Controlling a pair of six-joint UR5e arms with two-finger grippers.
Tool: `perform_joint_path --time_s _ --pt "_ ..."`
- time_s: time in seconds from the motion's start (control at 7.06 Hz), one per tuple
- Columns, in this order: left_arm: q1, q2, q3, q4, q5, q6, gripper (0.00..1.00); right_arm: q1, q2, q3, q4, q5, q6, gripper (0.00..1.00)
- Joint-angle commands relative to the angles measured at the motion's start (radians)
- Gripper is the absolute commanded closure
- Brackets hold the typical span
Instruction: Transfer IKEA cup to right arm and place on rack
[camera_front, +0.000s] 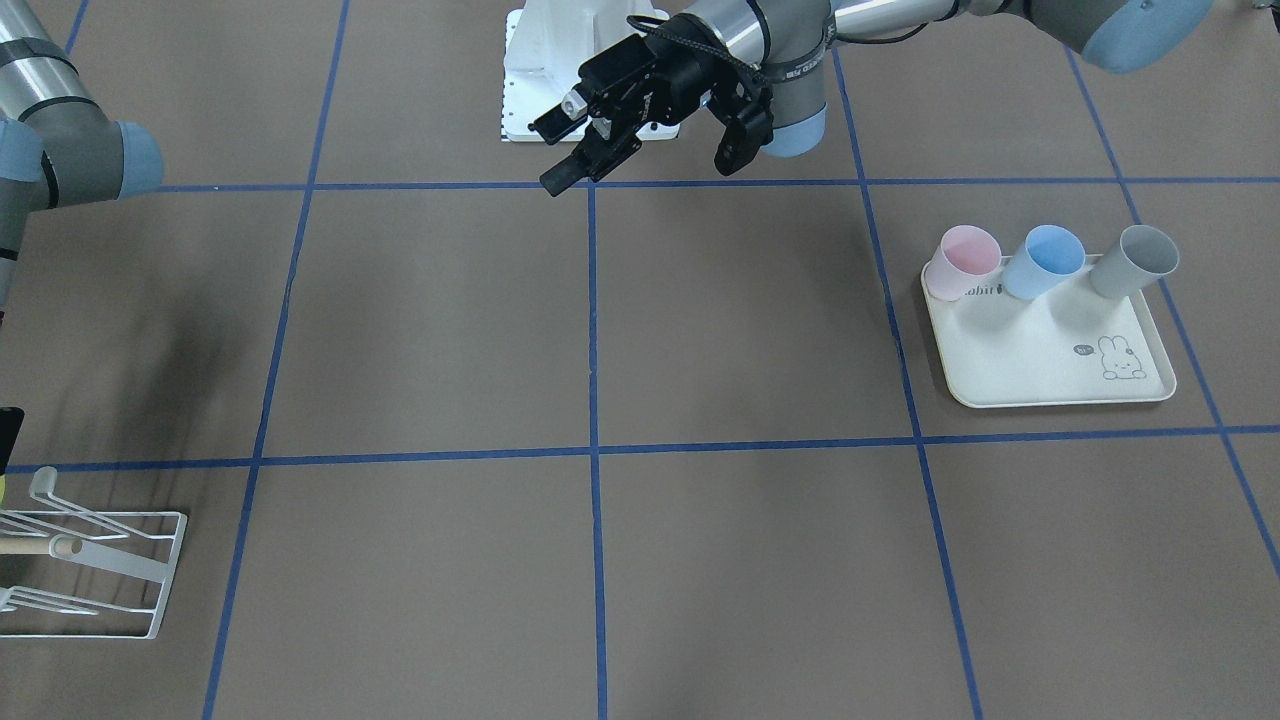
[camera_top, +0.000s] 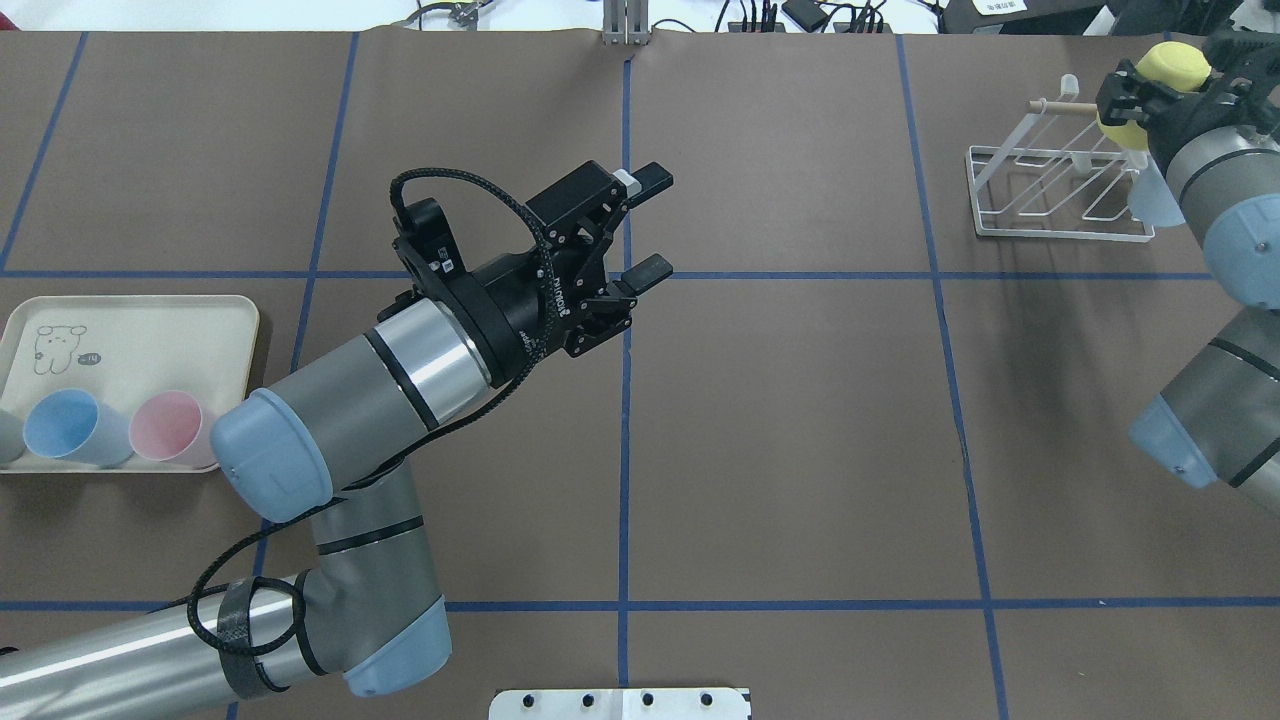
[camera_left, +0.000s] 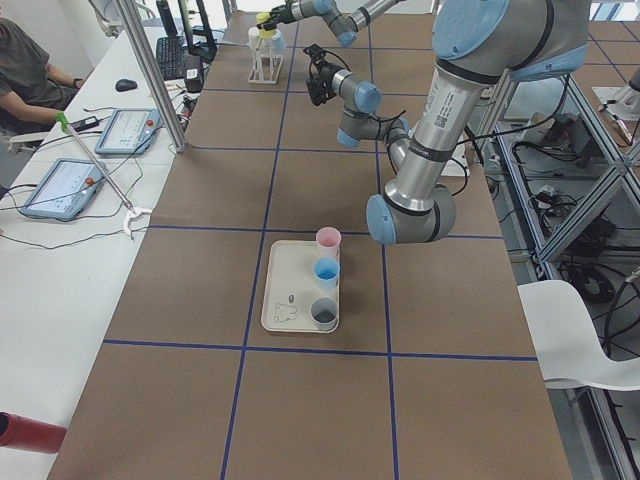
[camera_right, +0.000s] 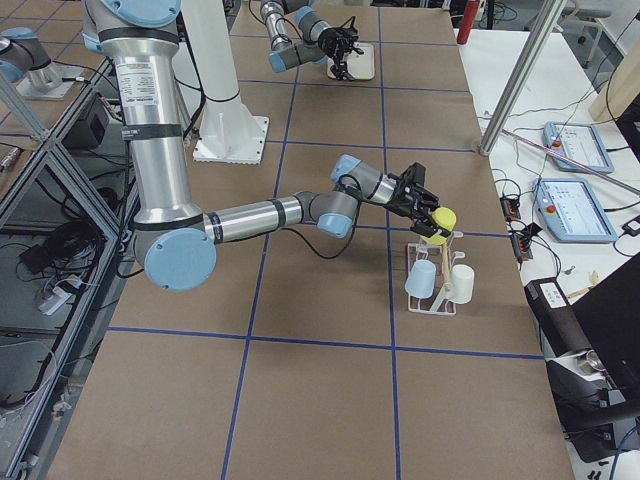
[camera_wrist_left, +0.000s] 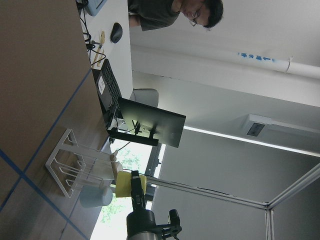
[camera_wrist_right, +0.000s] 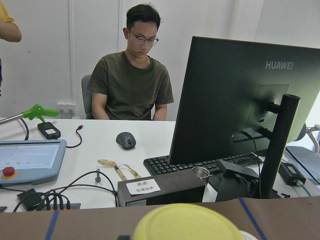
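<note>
Your yellow IKEA cup (camera_top: 1172, 66) is in the right end effector (camera_top: 1135, 100), whose fingers are clamped across its body, so the handover part of the job looks done and only the placing remains. The right arm (camera_right: 260, 213) reaches out to the far corner of the desk (camera_top: 800, 450) and holds the cup in the air directly over the rack (camera_top: 1060, 234), close to the wooden dowel (camera_top: 1055, 105) at the top of the frame. What your coming move depends on is that the rack lies straight below the cup, not off to a side, so expect mostly a descent and a tilt rather than any travel across the desk. In the overhead view the cup's long axis appears to slant across the fingers, with yellow showing on both sides of them, but you cannot read from these views how well it lines up with a prong or which way its mouth faces. From the right side you can see a light-blue cup (camera_right: 421, 277) and a white cup (camera_right: 462, 283) on the rack beneath, so you will probably want a free prong near the dowel. The left end effector (camera_top: 655, 222) hangs over the middle of the desk with its fingers spread and nothing between them, well apart from the rack. The tray (camera_top: 150, 330) on the robot's left carries a pink cup (camera_top: 170, 425), a blue cup (camera_top: 65, 425) and a grey cup (camera_front: 1135, 260).
</note>
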Motion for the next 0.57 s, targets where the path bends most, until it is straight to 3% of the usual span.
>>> perform_joint_path --time_s 0.0,0.42 --pt "0.003 0.000 0.001 -0.002 0.000 -0.001 0.00 -0.001 -0.020 0.000 0.001 0.002 0.000 1.00" --pt "0.006 0.000 -0.001 -0.005 0.000 -0.004 0.00 -0.011 -0.042 0.000 -0.001 0.008 0.000 1.00"
